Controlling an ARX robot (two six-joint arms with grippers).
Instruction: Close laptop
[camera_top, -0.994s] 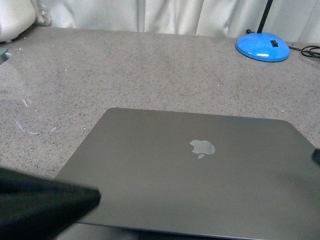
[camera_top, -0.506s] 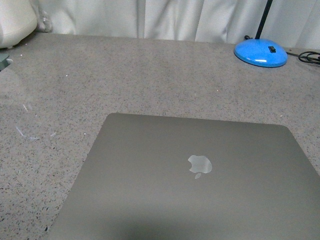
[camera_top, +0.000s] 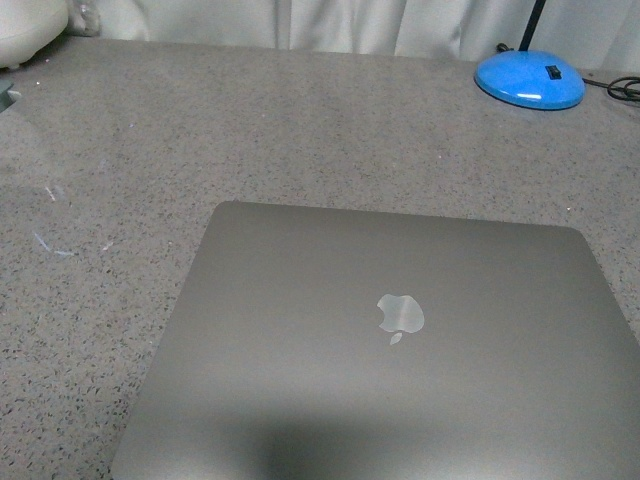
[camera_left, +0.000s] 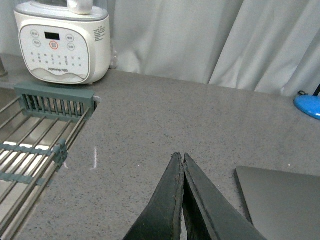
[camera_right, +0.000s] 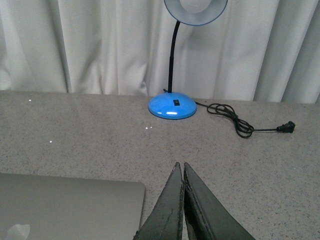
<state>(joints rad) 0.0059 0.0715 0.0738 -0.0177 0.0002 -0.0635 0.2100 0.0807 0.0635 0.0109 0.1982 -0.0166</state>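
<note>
Looked matt, smooth grey metal on the laptop (camera_top: 380, 340) lid, with a shinier silver logo (camera_top: 400, 315). Speckled, stone-like countertop (camera_top: 300, 130). Glossy blue plastic on the lamp base (camera_right: 172, 107). Soft white cloth curtain (camera_right: 100, 45). Glossy white plastic on the appliance (camera_left: 62, 47).

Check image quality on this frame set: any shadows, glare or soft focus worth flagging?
Front view: evenly lit, a soft dark shadow on the near edge of the laptop lid, faint pale streaks on the counter at far left. Left wrist view: left gripper sharp, appliance readable. Right wrist view: right gripper crisp, a glossy highlight on the blue lamp base.
</note>
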